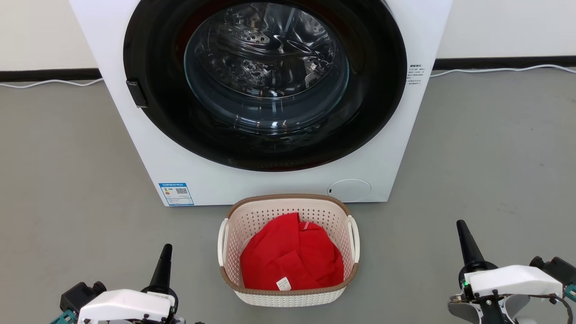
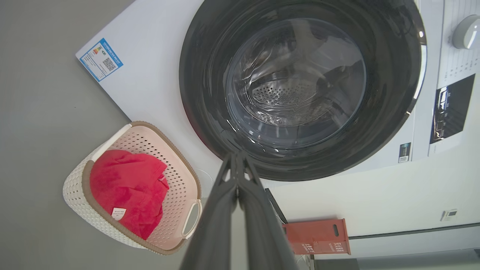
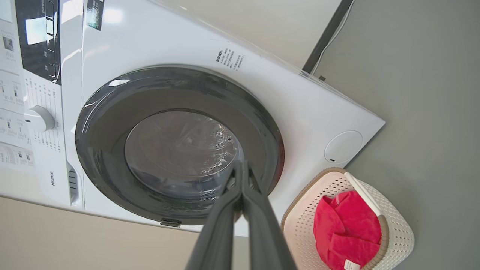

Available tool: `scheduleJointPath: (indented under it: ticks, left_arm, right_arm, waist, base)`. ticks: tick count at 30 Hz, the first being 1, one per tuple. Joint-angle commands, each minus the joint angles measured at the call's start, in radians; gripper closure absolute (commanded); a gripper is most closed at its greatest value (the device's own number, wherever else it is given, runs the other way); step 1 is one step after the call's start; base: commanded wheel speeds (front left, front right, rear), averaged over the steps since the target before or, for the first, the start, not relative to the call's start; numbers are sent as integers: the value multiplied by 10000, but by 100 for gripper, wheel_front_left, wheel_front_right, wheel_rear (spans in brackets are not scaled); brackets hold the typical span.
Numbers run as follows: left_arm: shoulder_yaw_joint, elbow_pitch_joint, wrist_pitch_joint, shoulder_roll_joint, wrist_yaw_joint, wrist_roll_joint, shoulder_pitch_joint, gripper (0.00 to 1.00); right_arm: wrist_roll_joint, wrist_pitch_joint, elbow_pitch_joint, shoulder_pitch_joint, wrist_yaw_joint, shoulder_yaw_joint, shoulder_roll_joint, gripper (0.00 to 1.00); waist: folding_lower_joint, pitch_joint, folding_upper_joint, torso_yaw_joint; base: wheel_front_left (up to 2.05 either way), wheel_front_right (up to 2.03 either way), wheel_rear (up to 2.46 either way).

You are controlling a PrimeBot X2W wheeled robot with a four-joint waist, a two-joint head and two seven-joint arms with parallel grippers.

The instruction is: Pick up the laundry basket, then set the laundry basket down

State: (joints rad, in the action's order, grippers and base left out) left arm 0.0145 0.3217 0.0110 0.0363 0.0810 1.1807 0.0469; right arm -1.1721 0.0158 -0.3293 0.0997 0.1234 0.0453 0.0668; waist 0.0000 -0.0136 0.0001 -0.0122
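Observation:
The laundry basket (image 1: 288, 292) (image 2: 80, 200) (image 3: 403, 234), cream-white and perforated with a brown rim and white loop handles, stands on the grey floor just in front of the washing machine. A red cloth (image 1: 290, 258) lies inside it. My left gripper (image 1: 167, 249) (image 2: 237, 155) is at the lower left of the head view, shut with nothing in it, well to the left of the basket. Off to the basket's right, my right gripper (image 1: 460, 224) (image 3: 243, 165) is shut too and holds nothing. Both point towards the machine.
The white front-loading washing machine (image 1: 382, 148) with its dark round door (image 1: 265, 85) closed stands right behind the basket. A white cable (image 1: 495, 70) runs along the wall's dark skirting. A red box (image 2: 318, 236) stands beside the machine. Grey floor (image 1: 67, 180) spreads on both sides.

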Motion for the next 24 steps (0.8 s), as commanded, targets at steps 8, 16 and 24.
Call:
scheduleJointPath:
  ticks: [8,16,24]
  left_arm:
    - [393,-405,-268,106,209,968,498,100]
    - [538,-491,-504,114,279,1769,526,100]
    - [684,-577,-740,122,348,2570,553,100]
  right_arm:
    - [-994,-334,442,152,54,71,-4,100]
    - [-1808,-567,540,135,58,222,-43,100]
    - [-2621,-801,637,119,63,373,-82,100]
  waist:
    - [0,21,-1,25]
    - [0,41,-1,48]
    - [0,62,-1,72]
  base:
    - [0,0,0]
    - [0,0,0]
    - [0,0,0]
